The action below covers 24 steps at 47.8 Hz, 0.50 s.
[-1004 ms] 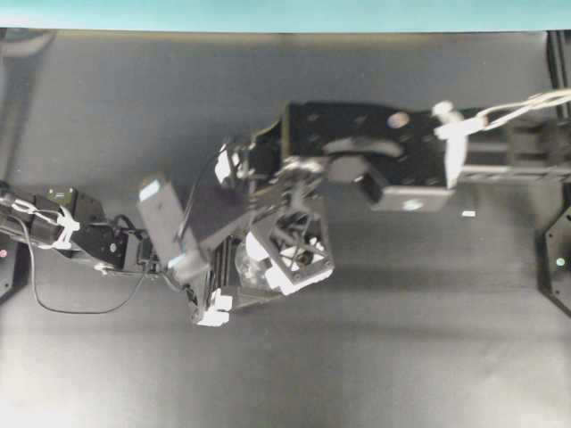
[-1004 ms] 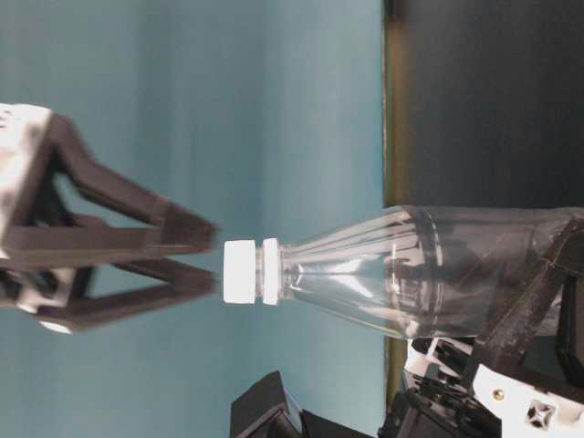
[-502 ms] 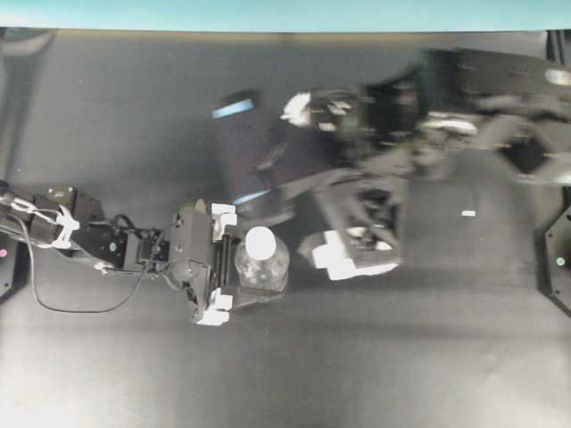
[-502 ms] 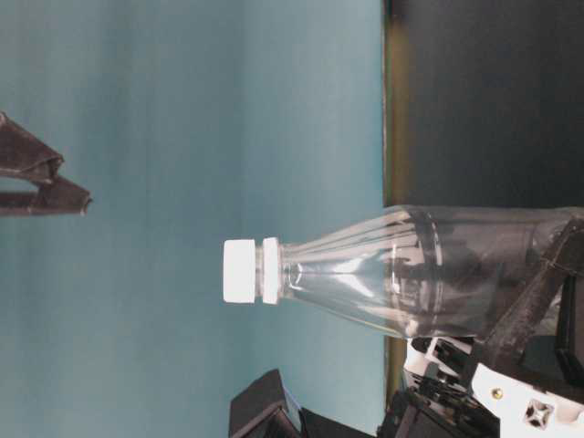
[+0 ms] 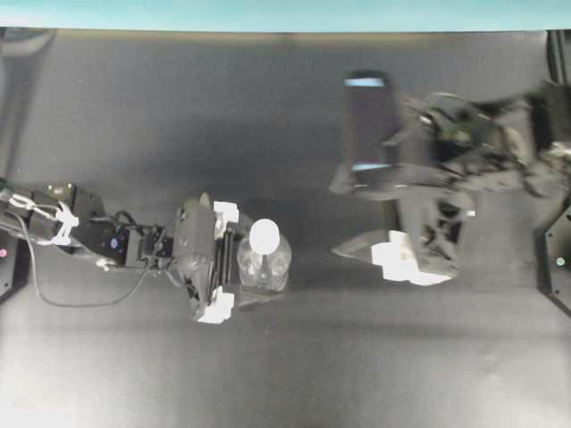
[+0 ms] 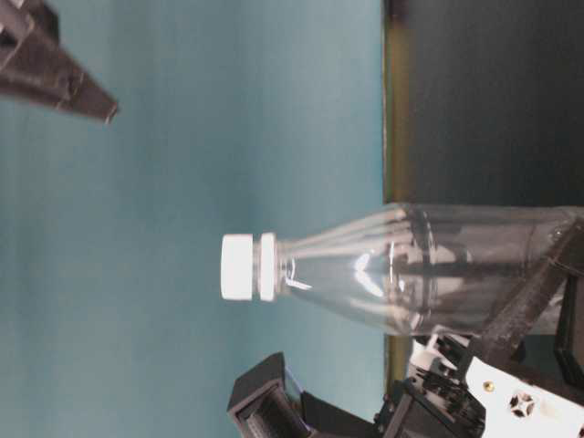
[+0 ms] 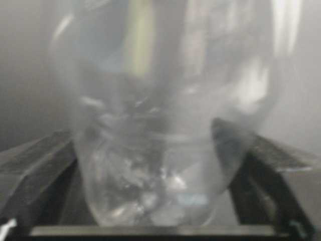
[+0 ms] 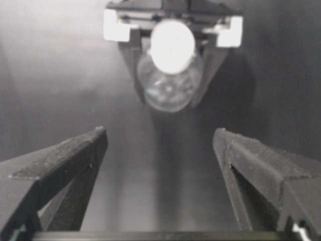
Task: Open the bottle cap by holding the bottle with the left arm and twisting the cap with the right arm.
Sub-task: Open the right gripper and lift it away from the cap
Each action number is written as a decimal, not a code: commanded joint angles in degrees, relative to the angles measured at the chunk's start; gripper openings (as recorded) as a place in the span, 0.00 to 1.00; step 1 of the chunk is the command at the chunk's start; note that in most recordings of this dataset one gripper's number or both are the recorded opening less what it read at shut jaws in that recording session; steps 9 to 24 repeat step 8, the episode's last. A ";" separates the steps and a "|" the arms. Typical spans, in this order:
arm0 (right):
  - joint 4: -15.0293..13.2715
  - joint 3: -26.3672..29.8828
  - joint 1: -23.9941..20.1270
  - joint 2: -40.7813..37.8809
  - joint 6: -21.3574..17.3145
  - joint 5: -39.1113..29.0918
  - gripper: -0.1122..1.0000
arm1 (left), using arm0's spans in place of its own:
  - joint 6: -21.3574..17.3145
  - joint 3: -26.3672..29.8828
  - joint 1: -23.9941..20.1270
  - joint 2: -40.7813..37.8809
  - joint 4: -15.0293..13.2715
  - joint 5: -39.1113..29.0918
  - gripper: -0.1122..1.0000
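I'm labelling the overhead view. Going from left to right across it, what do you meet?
Left arm → left gripper → bottle with its white bottle cap → bare dark table → right gripper → right arm.

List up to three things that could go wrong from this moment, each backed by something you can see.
1. The cap sits on the bottle while the right claw is open and well off to the side, so it may stay sealed.
2. The left claw flanks the bottle loosely; a nudge might tip it.
3. The bottle looks empty and light, so it could slide.
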<state>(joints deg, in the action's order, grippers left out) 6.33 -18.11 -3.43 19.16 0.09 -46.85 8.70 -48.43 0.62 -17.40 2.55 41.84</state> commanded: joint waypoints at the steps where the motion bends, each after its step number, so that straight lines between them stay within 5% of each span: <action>1: 0.09 -2.90 -0.79 4.92 -1.85 3.87 0.84 | 0.62 0.44 -0.97 0.70 0.09 -2.11 0.99; 8: 0.09 -9.49 -0.79 10.72 -2.55 9.67 0.84 | 0.79 0.88 -0.79 1.32 0.09 -3.43 0.98; 24: 0.09 -9.49 -0.79 10.72 -2.55 9.67 0.84 | 0.79 0.88 -0.79 1.32 0.09 -3.43 0.98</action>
